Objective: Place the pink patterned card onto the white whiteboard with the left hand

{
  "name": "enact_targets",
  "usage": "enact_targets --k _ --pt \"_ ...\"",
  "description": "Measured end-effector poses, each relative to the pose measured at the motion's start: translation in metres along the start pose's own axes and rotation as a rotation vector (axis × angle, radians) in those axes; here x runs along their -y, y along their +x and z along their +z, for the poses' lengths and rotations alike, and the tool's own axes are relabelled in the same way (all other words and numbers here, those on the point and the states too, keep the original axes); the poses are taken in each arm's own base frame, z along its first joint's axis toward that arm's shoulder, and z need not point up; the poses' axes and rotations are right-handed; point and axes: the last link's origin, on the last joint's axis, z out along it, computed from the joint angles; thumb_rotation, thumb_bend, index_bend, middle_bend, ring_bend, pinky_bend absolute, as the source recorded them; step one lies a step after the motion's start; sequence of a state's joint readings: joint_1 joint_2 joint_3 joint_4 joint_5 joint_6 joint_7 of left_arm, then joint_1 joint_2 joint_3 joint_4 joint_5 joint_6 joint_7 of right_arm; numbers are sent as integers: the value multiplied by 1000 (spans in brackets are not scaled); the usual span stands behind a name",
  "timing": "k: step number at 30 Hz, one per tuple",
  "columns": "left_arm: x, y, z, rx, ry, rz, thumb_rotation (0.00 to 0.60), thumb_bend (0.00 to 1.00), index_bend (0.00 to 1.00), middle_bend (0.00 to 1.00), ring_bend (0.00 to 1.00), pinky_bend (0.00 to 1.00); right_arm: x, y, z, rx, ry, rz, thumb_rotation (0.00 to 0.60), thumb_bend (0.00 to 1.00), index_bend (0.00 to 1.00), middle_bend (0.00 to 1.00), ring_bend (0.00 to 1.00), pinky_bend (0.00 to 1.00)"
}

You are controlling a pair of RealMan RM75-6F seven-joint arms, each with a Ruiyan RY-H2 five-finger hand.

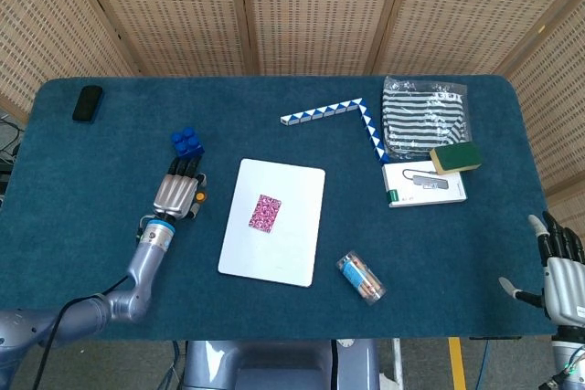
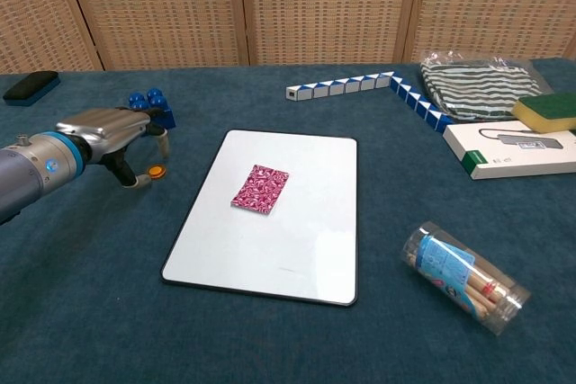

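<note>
Pink patterned card (image 2: 260, 190) lies flat on the white whiteboard (image 2: 306, 240), upper-left of the board's middle, well inside its edges, nothing touching it; judged from that, the placing looks done. Left hand (image 1: 179, 194) sits off the board's left side, palm down over the bench (image 2: 270, 339), holding nothing, fingers loosely extended and close together; probably closing in to pick up the orange disc. Just beside its fingertips: a small orange disc (image 2: 157, 169) and blue building blocks (image 2: 151, 103); whether the fingers touch either is hard to tell in both views. Right hand (image 1: 563, 267) rests at the near right corner of the head view, fingers spread, empty, cut off by the frame edge; chest view does not show it. It has no part in this task, so idling there makes sense. Left forearm runs out of frame at lower left. Clear tube (image 2: 463, 278) lies on its side right of the board; its contents are blurred behind the label. Card's underside and pattern detail not readable.
</note>
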State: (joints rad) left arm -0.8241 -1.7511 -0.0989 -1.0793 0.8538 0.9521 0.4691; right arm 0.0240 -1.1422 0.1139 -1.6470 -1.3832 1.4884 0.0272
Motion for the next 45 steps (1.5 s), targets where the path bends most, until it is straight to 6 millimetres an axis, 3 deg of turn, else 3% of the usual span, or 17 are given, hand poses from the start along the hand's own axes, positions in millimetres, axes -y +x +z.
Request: enact_targets --k 22,34,38,45 --pt "-1 -8 4 12 18 -6 600 370 454 0 0 0 0 0 0 1 -3 7 600 0 0 0 0 0" --pt "-3 18 -1 -51 -9 -51 600 366 459 0 0 0 0 0 0 2 -4 11 600 0 0 0 0 0" --pt "-14 32 -5 -71 -45 -69 600 365 463 0 0 0 1 0 0 3 -5 12 600 0 0 0 0 0" --pt "-60 46 -6 -89 -162 -71 600 354 464 0 0 0 0 0 0 3 -6 13 600 0 0 0 0 0"
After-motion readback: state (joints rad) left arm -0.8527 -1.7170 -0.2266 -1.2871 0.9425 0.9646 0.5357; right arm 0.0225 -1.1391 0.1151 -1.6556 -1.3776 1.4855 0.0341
